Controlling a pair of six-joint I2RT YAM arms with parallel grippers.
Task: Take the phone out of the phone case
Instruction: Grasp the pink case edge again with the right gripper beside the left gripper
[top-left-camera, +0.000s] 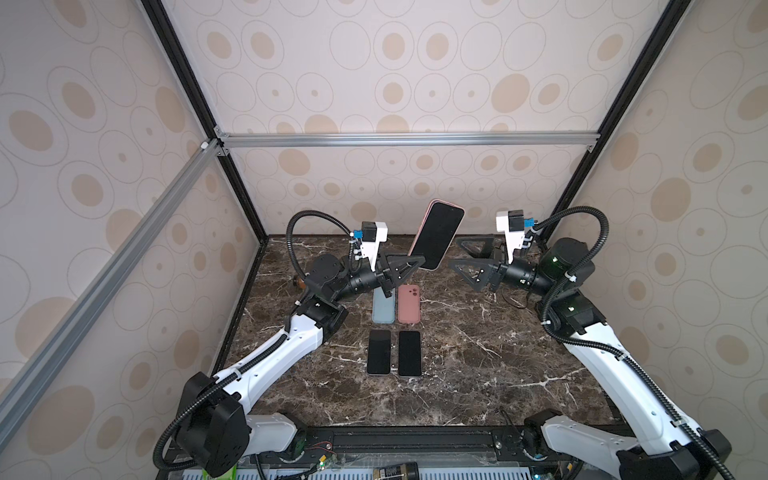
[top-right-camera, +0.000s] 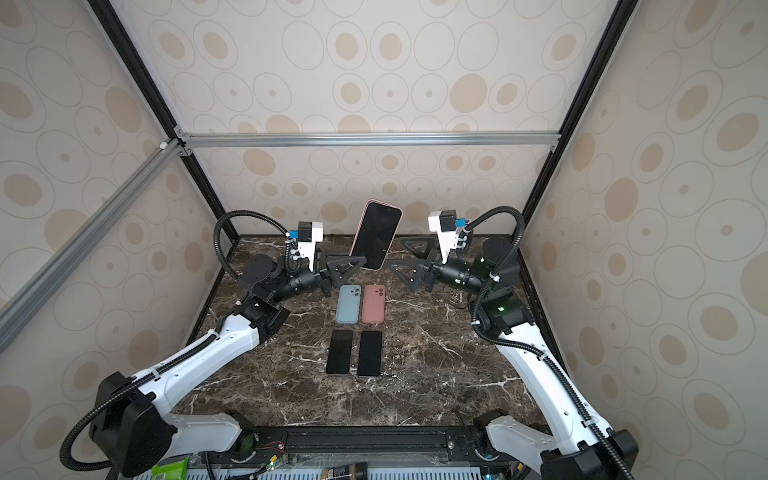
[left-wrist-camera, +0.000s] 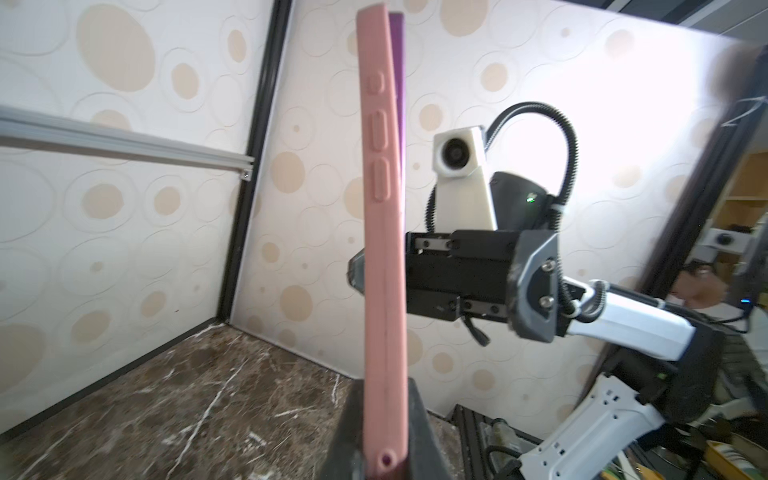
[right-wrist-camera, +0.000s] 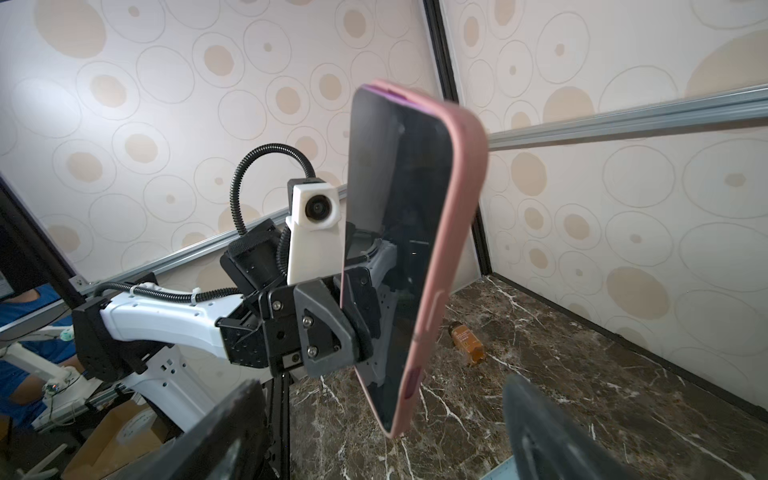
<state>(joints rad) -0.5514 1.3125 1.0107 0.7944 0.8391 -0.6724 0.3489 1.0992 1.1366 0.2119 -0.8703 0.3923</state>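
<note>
Dark brown marble with white veins makes the table (top-left-camera: 478, 353), boxed in by beige walls (top-left-camera: 415, 83) printed with ovals and framed in aluminium bars. You have the left gripper (top-left-camera: 419, 262) clenched on the lower end of the phone (top-left-camera: 440, 235), a glossy black slab with rounded corners, held tilted above the table's far middle and still seated in its matte pink case (left-wrist-camera: 380, 249). In the left wrist view a purple edge shows beside the pink rim towards the free end. Your right gripper (top-left-camera: 454, 251) is spread wide and holds nothing, its tips just beside the phone's edge. The left pads are hidden by the phone, and the right fingers are only blurred shapes in the right wrist view. On the marble lie two empty soft cases, a blue case (top-right-camera: 348, 304) and a rose case (top-left-camera: 409, 304), the blue one partly covered by the left gripper in a top view. Nearer lie a bare phone (top-left-camera: 379, 352) and its twin (top-left-camera: 410, 353). That makes three phones and three cases. One amber bottle (right-wrist-camera: 467, 343) lies on its side by the wall.
</note>
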